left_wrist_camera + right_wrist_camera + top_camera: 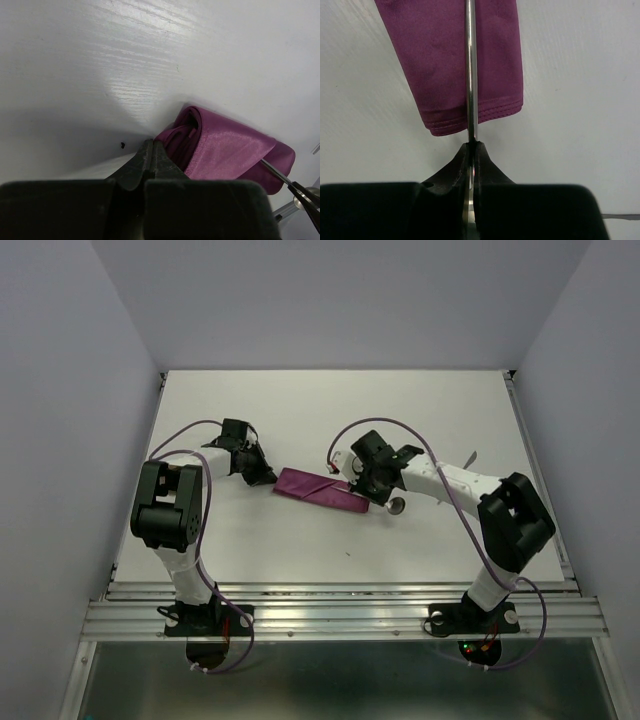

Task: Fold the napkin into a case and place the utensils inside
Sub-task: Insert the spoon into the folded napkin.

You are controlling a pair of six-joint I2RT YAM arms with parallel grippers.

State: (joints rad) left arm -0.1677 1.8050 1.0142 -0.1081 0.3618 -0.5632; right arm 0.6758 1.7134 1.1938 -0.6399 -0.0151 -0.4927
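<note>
One case (320,488) lies on the tabletop (400,410); which way from the pincers? (Operator)

Between them, long axis running arm to arm. Right pincer (472,145) is clenched on a utensil (470,75) aligned with that axis, over the right end. Left pincer (151,150) is clenched at the left end. (Technician)

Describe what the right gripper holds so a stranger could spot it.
On the white table, find the purple case mid-table. At its right end the right gripper pinches a thin silver rod laid over it: straight and shiny, where the case is soft.
</note>
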